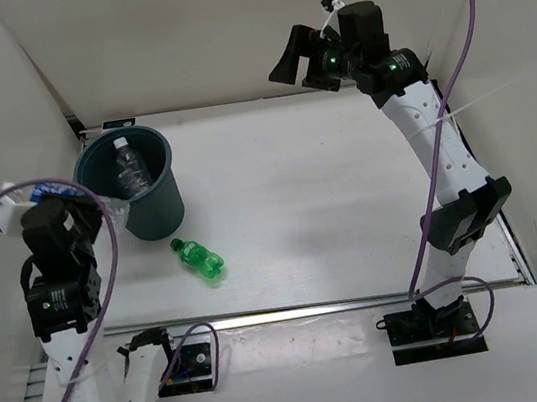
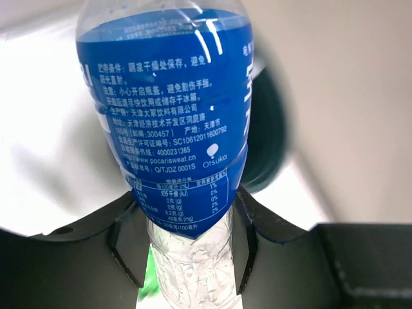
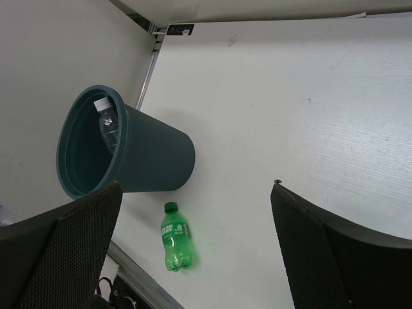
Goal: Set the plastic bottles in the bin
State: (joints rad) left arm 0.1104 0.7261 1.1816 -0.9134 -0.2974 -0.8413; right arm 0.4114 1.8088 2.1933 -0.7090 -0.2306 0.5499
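Held the blue-label bottle [image 2: 170, 116] in the left gripper [image 2: 187, 254], with the jaws closed on the clear ribbed body just below the label. Hung it raised at the left edge of the tabletop, just beside the bin [image 1: 160, 205], and judged from above that it was not yet over the opening. Noted the bin upright in the far-left corner of the tabletop, with a clear white-capped bottle [image 1: 129, 166] leaning inside against its wall. Saw the green bottle [image 1: 198, 259] lying on its side on the tabletop, just nearer than the bin and toward the near edge, touching nothing. Found no fourth bottle anywhere in view. Saw the right gripper [image 1: 288, 61] spread wide and empty, raised over the far-right part of the tabletop, well apart from bottles and bin. Judged the main risk to be a release short of the opening, which would send the bottle down the outside wall or off the left edge. Judged a second risk in the held bottle or the arm knocking the rim on the way across, which could tip or shove the light bin. Judged slipping possible too, given thin, smooth plastic pinched low with most of the bottle's length beyond the jaws.
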